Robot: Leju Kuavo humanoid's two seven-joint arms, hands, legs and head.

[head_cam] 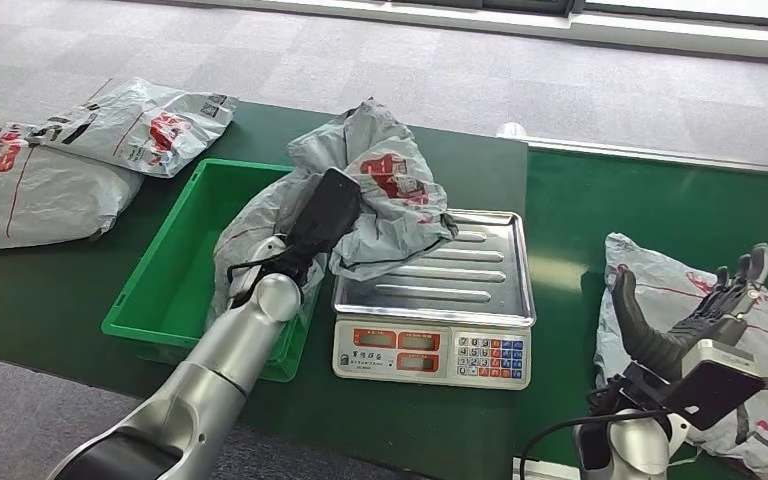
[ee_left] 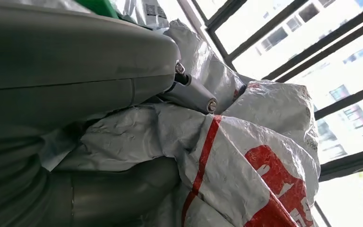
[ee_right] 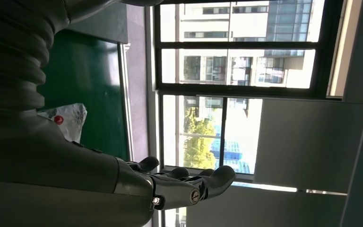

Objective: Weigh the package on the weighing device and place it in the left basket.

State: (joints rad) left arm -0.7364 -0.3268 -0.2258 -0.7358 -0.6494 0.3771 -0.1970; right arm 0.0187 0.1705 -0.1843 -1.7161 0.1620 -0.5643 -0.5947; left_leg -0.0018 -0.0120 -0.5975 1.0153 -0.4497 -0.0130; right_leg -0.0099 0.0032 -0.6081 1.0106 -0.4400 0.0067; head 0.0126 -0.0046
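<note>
A crumpled grey package (head_cam: 380, 190) with red print is held up by my left hand (head_cam: 322, 215). The package hangs partly over the left side of the scale's steel tray (head_cam: 470, 275) and partly over the green basket (head_cam: 175, 270). In the left wrist view the thumb and fingers (ee_left: 191, 92) clamp the package (ee_left: 246, 161). My right hand (head_cam: 705, 310) is open, palm up, above another grey package (head_cam: 660, 275) on the right of the table. In the right wrist view the fingers (ee_right: 189, 182) are spread with nothing in them.
The scale's display and keypad (head_cam: 432, 352) face me at the table's front edge. Two more grey packages (head_cam: 145, 120) (head_cam: 35, 190) lie at the far left beyond the basket. The green table (head_cam: 650, 200) ends at grey carpet behind.
</note>
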